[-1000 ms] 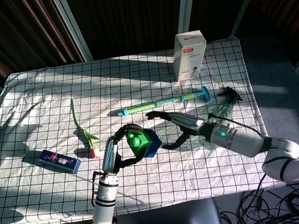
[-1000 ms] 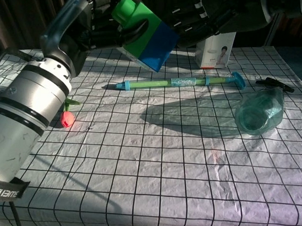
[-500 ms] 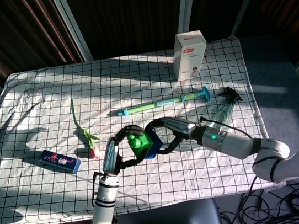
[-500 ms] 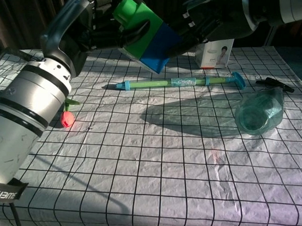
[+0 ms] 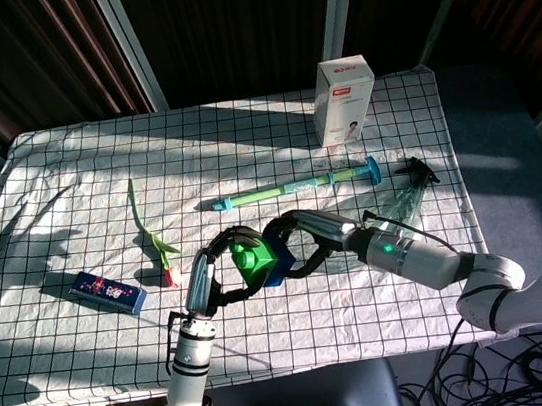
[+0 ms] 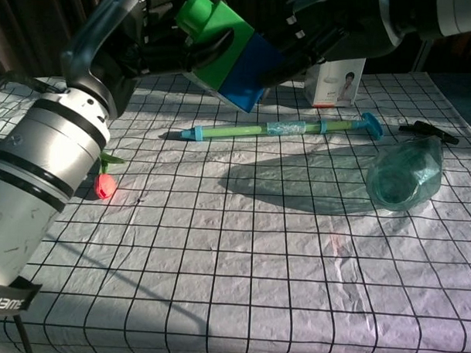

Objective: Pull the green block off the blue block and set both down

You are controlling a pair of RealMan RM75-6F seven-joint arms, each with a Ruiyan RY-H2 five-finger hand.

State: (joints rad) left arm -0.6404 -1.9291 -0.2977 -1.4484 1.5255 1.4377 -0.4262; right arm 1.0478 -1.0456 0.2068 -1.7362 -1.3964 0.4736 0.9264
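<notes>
The green block (image 5: 249,257) (image 6: 212,34) and the blue block (image 5: 277,260) (image 6: 250,78) are still joined and held in the air above the table. My left hand (image 5: 221,266) (image 6: 147,35) grips the green end. My right hand (image 5: 302,242) (image 6: 327,32) wraps its dark fingers around the blue end from the right. In the chest view the pair sits at the top, tilted with the blue end lower and to the right.
A green and blue syringe-like stick (image 5: 294,189) (image 6: 280,130) lies behind the blocks. A clear green bottle (image 5: 403,207) (image 6: 404,176) lies to the right. A white box (image 5: 343,100), a tulip (image 5: 155,241) and a blue packet (image 5: 109,291) are also on the checked cloth (image 5: 77,190).
My right hand came in from the right with its fingers apart and closed around the blue block. The left hand and the blocks barely moved.
</notes>
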